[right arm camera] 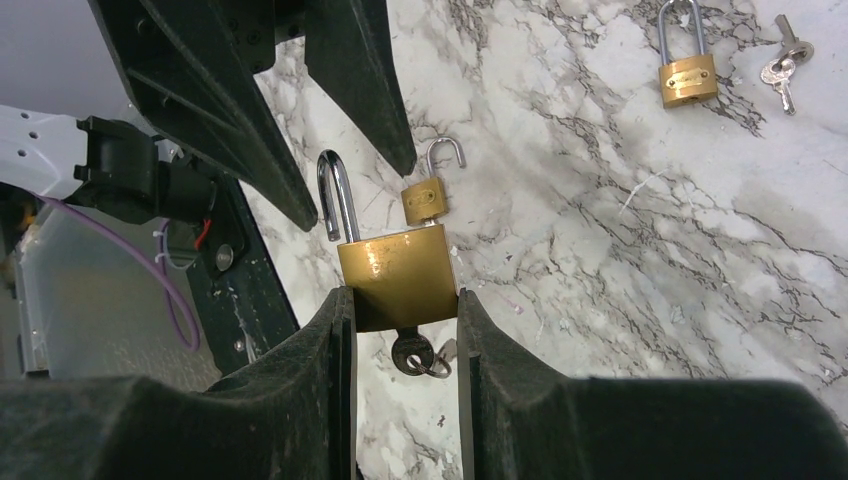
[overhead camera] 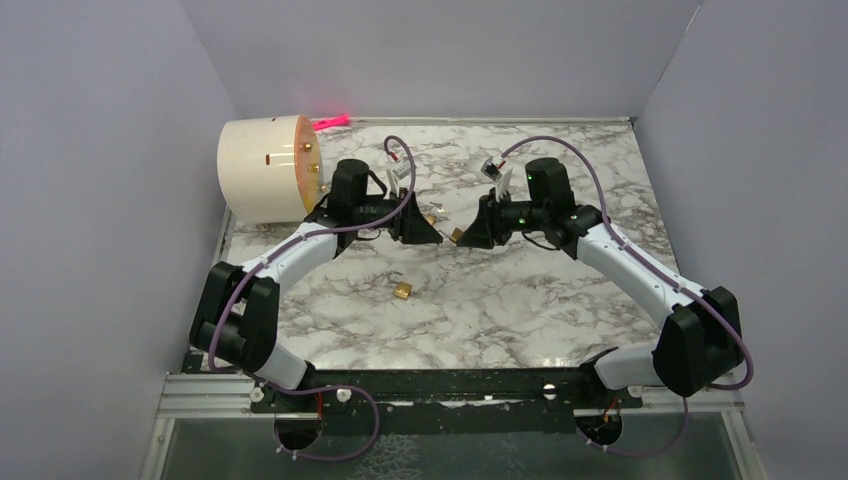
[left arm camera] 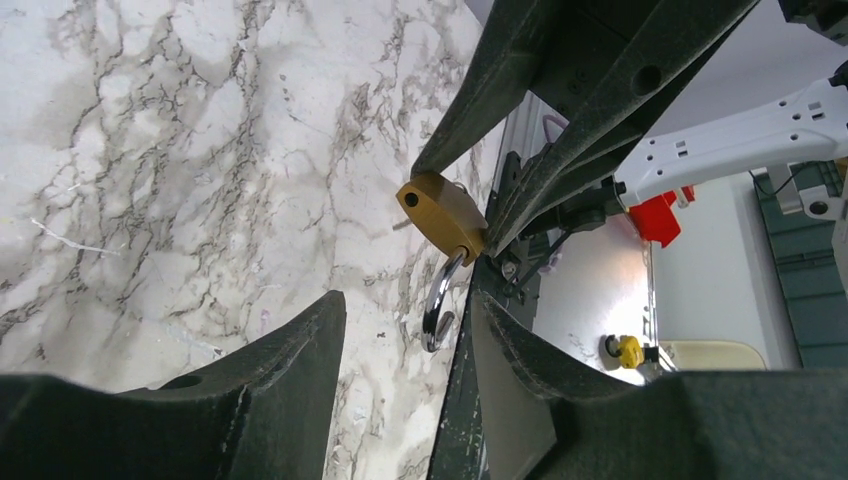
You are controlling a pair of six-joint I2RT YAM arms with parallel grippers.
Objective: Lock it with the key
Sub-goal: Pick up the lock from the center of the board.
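Both arms bend inward over the mid-worktop, tips nearly meeting; the left gripper [overhead camera: 428, 230] stands parted, the right gripper [overhead camera: 466, 236] clamps a padlock [right arm camera: 392, 272].

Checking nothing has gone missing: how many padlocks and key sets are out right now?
Padlocks: 3 (held padlock, small open padlock, closed padlock)
Key sets: 2 (inserted key set under the held one, loose key set)
Total: 5

The gap between the left gripper [overhead camera: 435, 236] and the right gripper [overhead camera: 463, 238] is taken up by the padlock [right arm camera: 395, 275] (its shackle swung open). Open marble table [overhead camera: 520, 320] is left nearer the bases, broken only by a small padlock [overhead camera: 403, 290]. The left rear corner is blocked by a white cylinder [overhead camera: 262, 170].
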